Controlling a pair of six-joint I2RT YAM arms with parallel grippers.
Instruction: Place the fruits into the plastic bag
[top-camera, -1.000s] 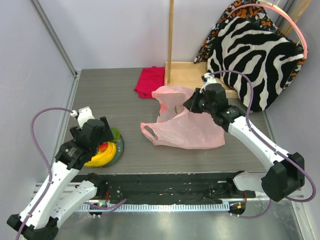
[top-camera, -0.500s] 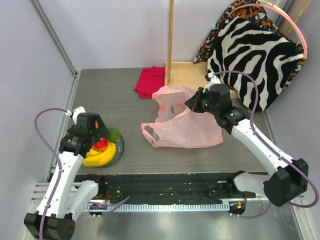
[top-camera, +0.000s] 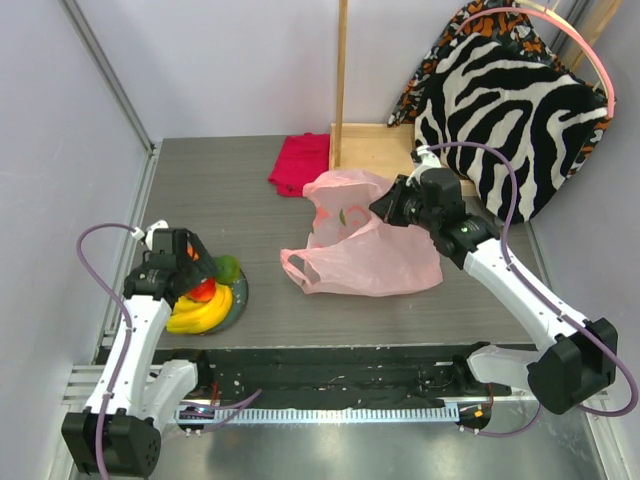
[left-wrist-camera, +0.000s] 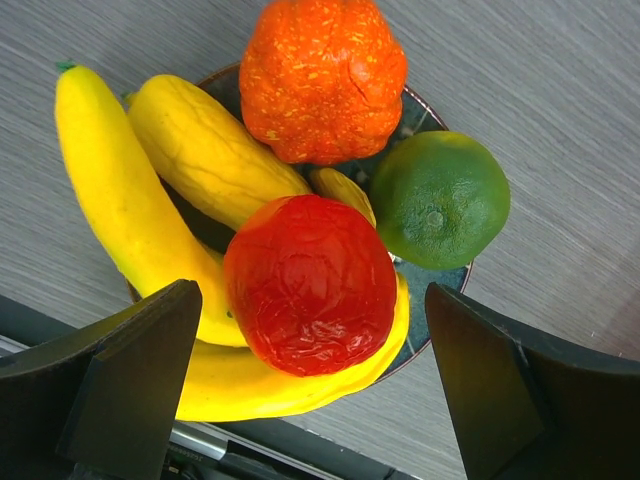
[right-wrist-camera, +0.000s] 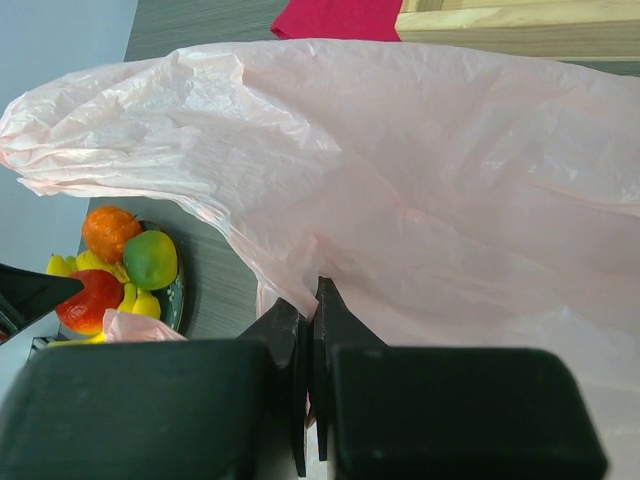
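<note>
Top external view: the plate (top-camera: 240, 296) of fruit sits near the table's (top-camera: 220, 190) left front edge, close to the side wall, with bare grey tabletop between it and the plastic bag (top-camera: 365, 255) at centre. The left gripper (left-wrist-camera: 318, 385) hangs over the plate, jaws spread wide either side of the red fruit (left-wrist-camera: 310, 285). That fruit rests on the bananas (left-wrist-camera: 110, 200), and the orange fruit (left-wrist-camera: 322, 75) and green fruit (left-wrist-camera: 440, 200) lie just beside it. The right gripper (right-wrist-camera: 308, 305) is pinched together on the bag's film and holds its far edge raised, near the wooden frame (top-camera: 375, 150) and the magenta cloth (top-camera: 302, 163).

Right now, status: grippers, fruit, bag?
Left gripper open above red fruit. Right gripper shut on plastic bag, edge lifted. Fruits all on plate, none bagged. Nothing seen between plate and bag.
</note>
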